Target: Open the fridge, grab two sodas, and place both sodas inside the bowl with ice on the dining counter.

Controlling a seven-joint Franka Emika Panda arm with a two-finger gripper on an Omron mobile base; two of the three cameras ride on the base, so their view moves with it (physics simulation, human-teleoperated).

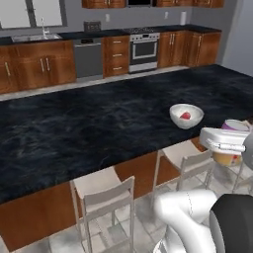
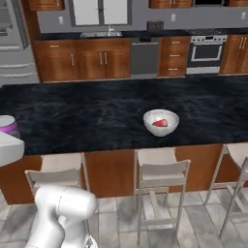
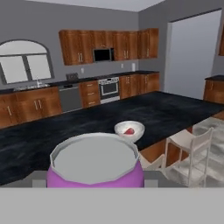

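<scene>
My gripper [image 1: 226, 143] is shut on the purple-magenta soda [image 1: 236, 125], whose orange lower part shows below the hand. It hangs off the near right edge of the dining counter [image 1: 99, 128], short of the white bowl [image 1: 187, 116]. The red soda [image 1: 185, 115] lies inside that bowl. In the hand view the purple soda [image 3: 94, 164] is close up with its silver top toward the camera, and the bowl [image 3: 129, 130] sits beyond it on the black marble [image 3: 175, 113]. The right base view has the can [image 2: 7, 123] at the left edge, the bowl [image 2: 161, 121] mid-counter and the grey fridge [image 2: 12, 43] at the far left.
White stools [image 1: 106, 195] [image 1: 190, 160] stand along the near side of the island, under my arm. Behind the island run wood cabinets with a dishwasher [image 1: 89, 57], a stove [image 1: 144, 49] and a sink [image 1: 34, 35].
</scene>
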